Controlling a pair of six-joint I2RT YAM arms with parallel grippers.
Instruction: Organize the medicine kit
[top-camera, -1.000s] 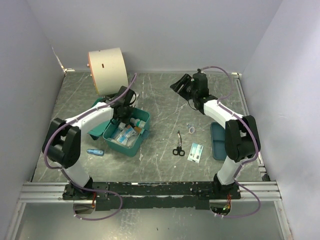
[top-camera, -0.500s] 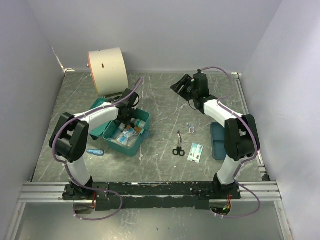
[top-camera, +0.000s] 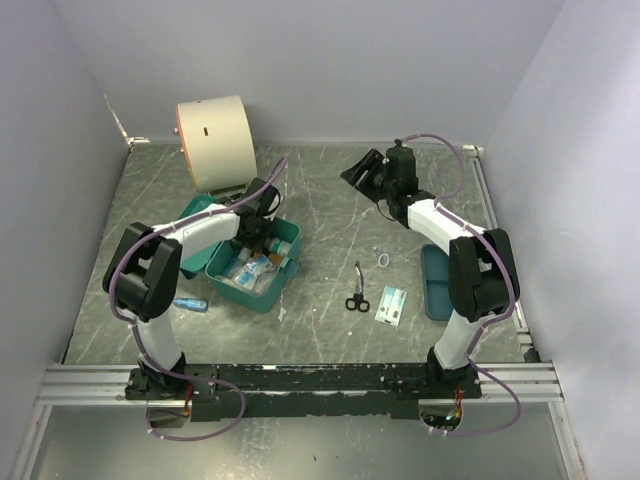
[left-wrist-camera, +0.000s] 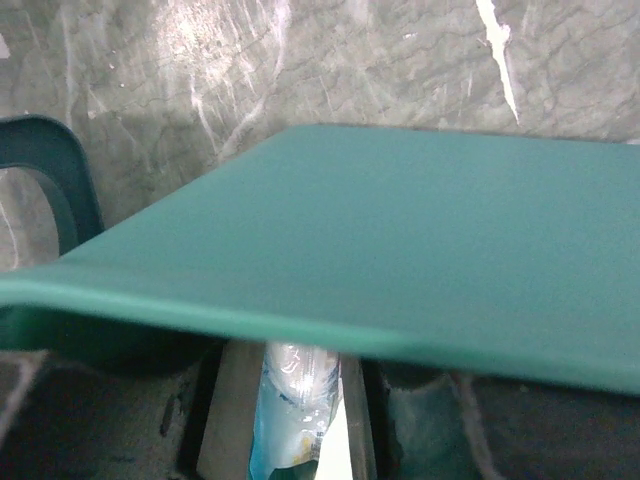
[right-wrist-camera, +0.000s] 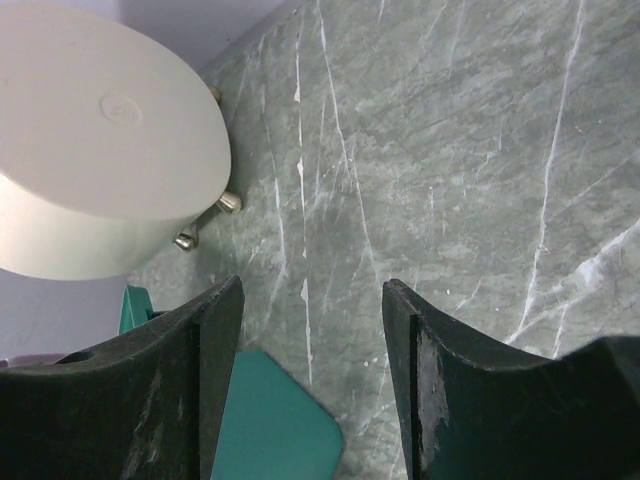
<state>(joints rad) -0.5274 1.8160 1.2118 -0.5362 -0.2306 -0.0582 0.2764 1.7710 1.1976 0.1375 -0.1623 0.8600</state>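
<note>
The right gripper holds its jaws spread wide with only bare table between them. Ahead of them and off to one side lies a cream drum on its side, cut off by the frame edge. A rounded teal corner shows below the gap, and one finger hides part of it.

The left gripper is low over the far rim of the medicine kit, which stands open with packets inside. Its jaws are partly spread. From the wrist a blurred teal panel covers the middle of the view and hides part of the fingers. Under its edge only a clear packet and parts of the dark fingers can be made out. From above, the arm itself covers the jaws.

Well away from both grippers, scissors and a flat packet lie on the table.
</note>
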